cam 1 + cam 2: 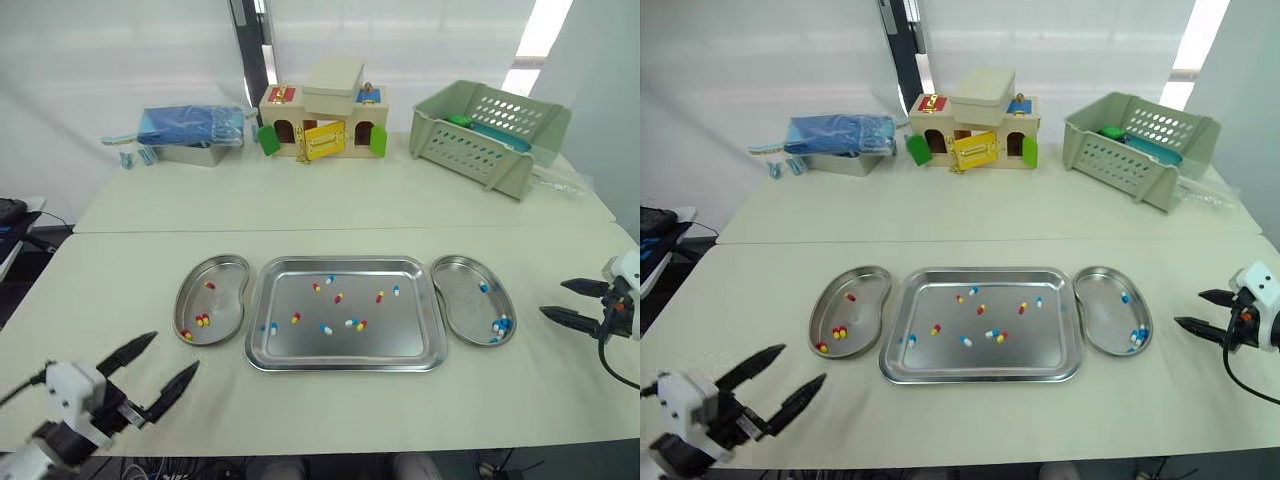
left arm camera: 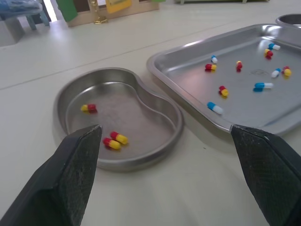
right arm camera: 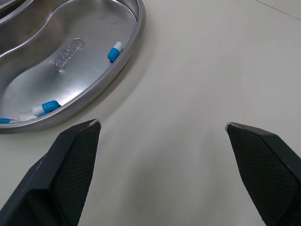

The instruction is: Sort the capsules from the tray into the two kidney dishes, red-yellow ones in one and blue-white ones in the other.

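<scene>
Tray (image 2: 188, 84) and right kidney dish (image 3: 94, 28) cut off at wrist-view edges, the dish's stamped lettering (image 3: 68, 52) unreadable.

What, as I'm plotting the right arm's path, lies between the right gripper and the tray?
The right dish, holding blue-white capsules, then bare table up to the right gripper; the left eye view shows it.

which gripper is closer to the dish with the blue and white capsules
Right. The right gripper hangs open just off the outer side of that dish, apart from it. The left gripper is open at the front left, with the other dish and the tray between.
</scene>
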